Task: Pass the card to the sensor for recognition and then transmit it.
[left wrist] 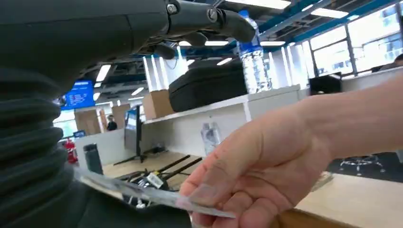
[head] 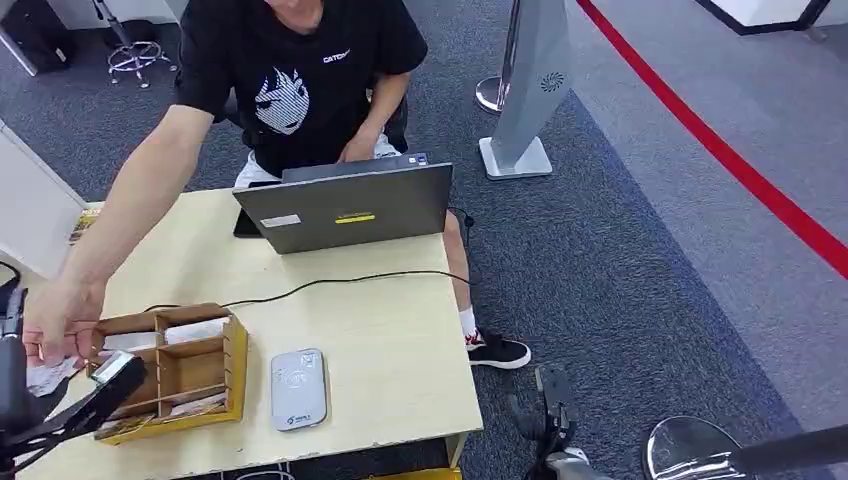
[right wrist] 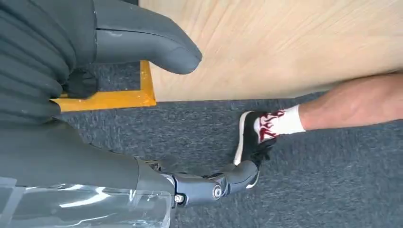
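Observation:
A person's hand (left wrist: pixel 266 161) pinches a thin pale card (left wrist: pixel 142 192) right in front of my left hand (left wrist: pixel 142 23). My dark fingers (left wrist: pixel 223 21) stretch out well above the card and do not touch it. The card's near end lies by the lower part of my hand. In the head view my left hand (head: pixel 12 370) is at the table's left edge, beside the person's hand (head: pixel 55 325). The grey-white sensor (head: pixel 298 388) lies flat near the table's front. My right hand (head: pixel 548 410) hangs off the table's right side, its thumb (right wrist: pixel 157 45) and fingers (right wrist: pixel 214 185) apart, holding nothing.
A wooden organizer (head: pixel 175 370) with papers sits between my left hand and the sensor. An open laptop (head: pixel 345 205) stands at the far side of the table (head: pixel 390 330), with a black cable (head: pixel 330 283) running across. The person's shoe (head: pixel 497 350) is by the table's right edge.

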